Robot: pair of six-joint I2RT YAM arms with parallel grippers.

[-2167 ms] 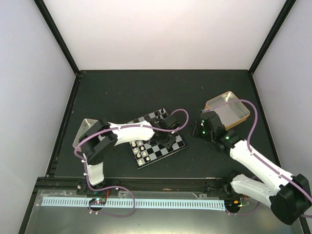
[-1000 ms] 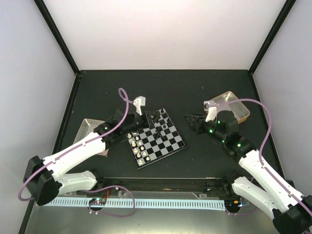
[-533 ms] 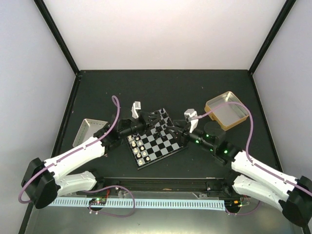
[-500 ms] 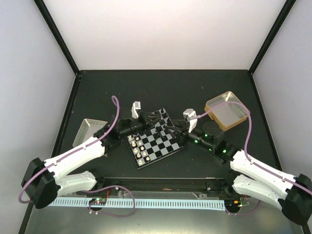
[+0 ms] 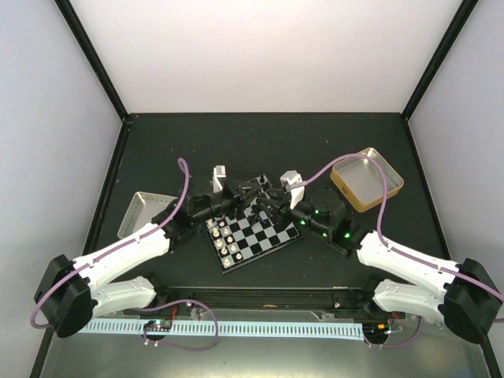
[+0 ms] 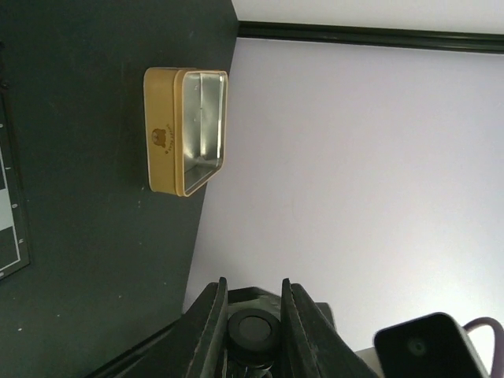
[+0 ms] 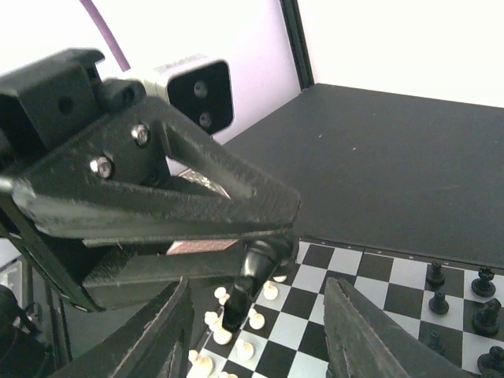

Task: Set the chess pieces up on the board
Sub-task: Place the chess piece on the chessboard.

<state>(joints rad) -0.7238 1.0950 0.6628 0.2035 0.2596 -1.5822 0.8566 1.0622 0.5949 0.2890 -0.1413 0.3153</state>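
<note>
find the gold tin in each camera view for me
Top external: gold tin right of centre, out past the board's right side.
Left wrist: gold tin upper left, open side facing right in the picture.
Right wrist: not in it.
Shared landmark: the board, central from above; the board is a sliver at the left wrist view's left edge; the board fills the right wrist view's bottom right.

On my table [image 5: 236,142], the board [image 5: 253,235] lies at centre, the tin [image 5: 367,178] behind it to the right, the tray [image 5: 140,211] to its left.
</note>
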